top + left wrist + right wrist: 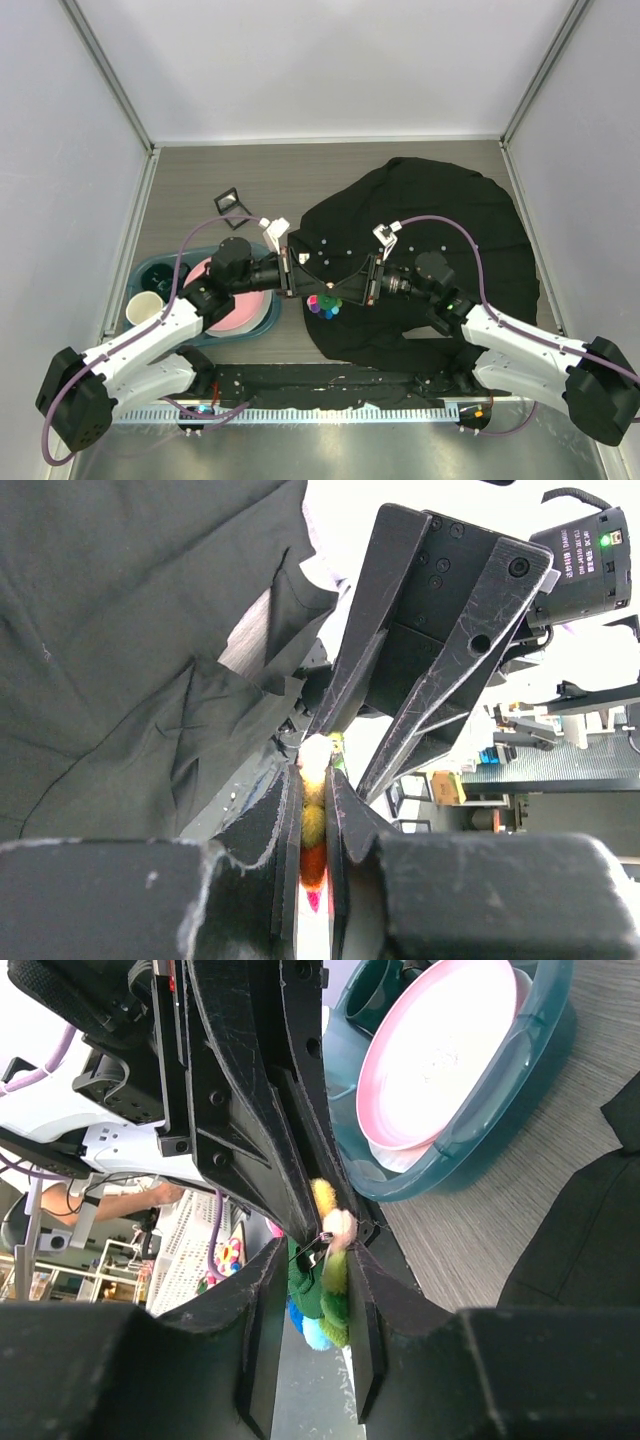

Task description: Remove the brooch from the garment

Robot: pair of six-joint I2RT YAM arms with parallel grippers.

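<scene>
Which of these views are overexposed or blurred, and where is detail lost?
Top external: the light is even and the picture sharp, but the black shirt shows few folds. Left wrist: the background is blown out white, but the brooch is fairly sharp. Right wrist: the upper left corner is washed out, while the pink plate stays clear.

The garment [430, 220] lies spread on the right half of the bench [200, 180]. At its left edge sits the brooch [323, 303], between the left gripper [308, 285] and the right gripper [345, 290]. Left of it stands a basin [165, 265] holding a plate [245, 310] and a cup [146, 308]. A small frame [229, 202] stands behind the basin.
</scene>
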